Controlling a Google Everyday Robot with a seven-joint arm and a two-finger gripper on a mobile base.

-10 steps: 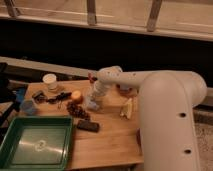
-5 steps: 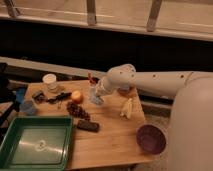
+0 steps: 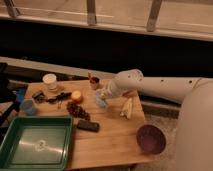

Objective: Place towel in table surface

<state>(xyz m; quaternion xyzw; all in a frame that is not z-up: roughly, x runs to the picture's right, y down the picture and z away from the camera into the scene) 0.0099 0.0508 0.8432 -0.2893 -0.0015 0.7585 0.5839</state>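
Note:
A small light-blue towel (image 3: 101,101) hangs at the tip of my gripper (image 3: 103,95) over the middle of the wooden table (image 3: 110,137). Its lower end is above the table surface. The gripper is just starting to open on the towel's top. My white arm (image 3: 150,86) reaches in from the right, low over the table's back edge.
A green tray (image 3: 35,142) sits at the front left and a purple bowl (image 3: 151,138) at the front right. Near the towel are a banana (image 3: 127,108), dark grapes (image 3: 77,110), an orange fruit (image 3: 76,96) and a black flat object (image 3: 88,125). Also here are a white cup (image 3: 50,81), a blue cup (image 3: 28,106) and a small dark can (image 3: 94,81).
The bulky part of my arm has swung away to the right, uncovering the purple bowl. The gripper with the towel has shifted slightly right and up.

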